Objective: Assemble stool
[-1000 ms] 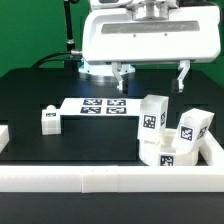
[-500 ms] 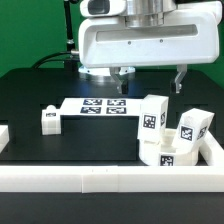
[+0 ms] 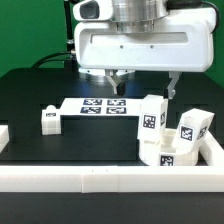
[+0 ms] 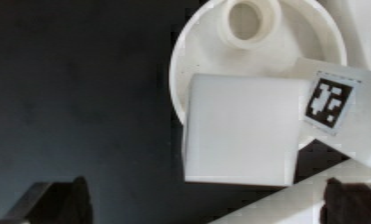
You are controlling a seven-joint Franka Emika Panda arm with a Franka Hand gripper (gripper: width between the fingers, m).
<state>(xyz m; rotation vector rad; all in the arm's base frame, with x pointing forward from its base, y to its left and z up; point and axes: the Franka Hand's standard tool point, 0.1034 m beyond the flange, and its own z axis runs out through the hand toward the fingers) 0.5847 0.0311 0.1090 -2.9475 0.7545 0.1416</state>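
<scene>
1. The gripper hung above the black table, its fingers spread fully apart and holding nothing.
2. The stool's round seat lay at the exterior view's right, tucked into the corner of the white rails.
3. One leg stood upright at the seat, and a second leg stood just beside it.
4. A third leg sat well apart, near the marker board.
5. The wrist view showed a leg standing upright at the seat, with an open socket beside it.

Marker board centre of frame; lone leg just left of it. Seat lower right, just behind front rail; middle leg upright at seat's back edge, right leg leaning beside it.
</scene>
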